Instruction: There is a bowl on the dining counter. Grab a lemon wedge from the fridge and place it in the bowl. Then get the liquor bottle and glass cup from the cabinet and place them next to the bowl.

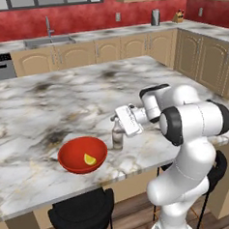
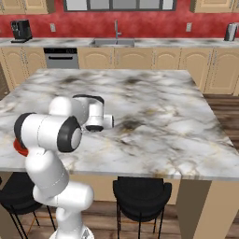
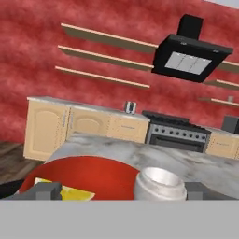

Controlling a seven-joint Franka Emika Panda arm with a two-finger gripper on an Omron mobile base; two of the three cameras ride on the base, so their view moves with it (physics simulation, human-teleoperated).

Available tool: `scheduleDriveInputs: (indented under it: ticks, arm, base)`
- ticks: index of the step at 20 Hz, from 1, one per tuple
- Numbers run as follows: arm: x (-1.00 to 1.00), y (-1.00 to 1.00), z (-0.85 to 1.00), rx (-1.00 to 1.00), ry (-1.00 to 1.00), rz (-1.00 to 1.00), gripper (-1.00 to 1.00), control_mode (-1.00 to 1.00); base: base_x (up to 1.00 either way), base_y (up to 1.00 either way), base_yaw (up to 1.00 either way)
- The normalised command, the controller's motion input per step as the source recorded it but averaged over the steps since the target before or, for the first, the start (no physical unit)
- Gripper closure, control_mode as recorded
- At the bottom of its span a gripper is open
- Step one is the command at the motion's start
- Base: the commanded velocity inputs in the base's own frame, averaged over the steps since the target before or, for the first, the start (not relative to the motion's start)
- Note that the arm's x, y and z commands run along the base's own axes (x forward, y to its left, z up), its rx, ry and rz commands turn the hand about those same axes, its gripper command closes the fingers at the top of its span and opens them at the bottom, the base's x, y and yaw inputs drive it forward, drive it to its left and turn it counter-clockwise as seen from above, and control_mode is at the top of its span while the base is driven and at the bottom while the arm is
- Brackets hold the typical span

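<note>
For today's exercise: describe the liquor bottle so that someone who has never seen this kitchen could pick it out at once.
Find the marble-topped dining counter in the middle of the kitchen, then the red bowl near its front edge, with a lemon wedge inside. The liquor bottle stands upright just beside that bowl, under the open gripper. It is pale, with a narrow neck, and taller than the shallow bowl.

We count 1 red bowl (image 1: 82, 155) w/ 1 lemon wedge (image 1: 90, 160) in it, 1 liquor bottle (image 1: 118, 135) beside it on the 1 dining counter (image 1: 62, 105). Also 2 black stools (image 2: 141, 196), 1 sink faucet (image 1: 48, 27), 1 range hood (image 3: 191, 52).
</note>
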Motion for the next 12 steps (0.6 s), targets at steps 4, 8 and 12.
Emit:
scheduleDriveInputs:
  ticks: [4,8,12]
  arm:
    - [-0.01,-0.23,0.16,0.00,-0.09,0.00,-1.00,-1.00]
    - [-0.08,-0.15,0.40,0.00,-0.08,0.00,-1.00,-1.00]
    - [-0.19,-0.05,0.64,0.00,-0.08,0.00,-1.00,-1.00]
  base:
    - [0.00,0.00,0.00]
    - [0.00,0.00,0.00]
    - [0.00,0.00,0.00]
